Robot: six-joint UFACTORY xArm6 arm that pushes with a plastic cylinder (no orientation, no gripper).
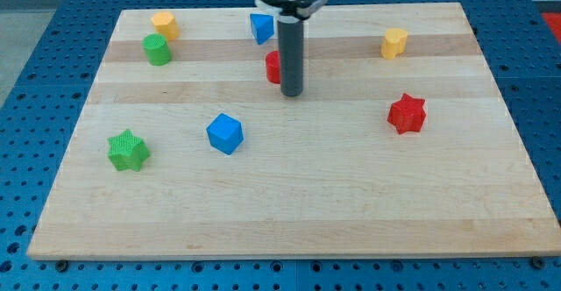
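Note:
My tip [292, 93] rests on the wooden board just right of and below a red block [273, 67], which the rod partly hides; tip and block look in contact or nearly so. A blue block [260, 27] lies above them, near the view's top. A blue cube [224, 133] sits down and to the left of the tip. A red star [407, 113] lies to the tip's right.
A yellow block [164, 24] and a green block [158, 50] sit at the top left. A green star [128, 150] lies at the left. Another yellow block [394, 42] sits at the top right. The board [289, 212] lies on a blue perforated table.

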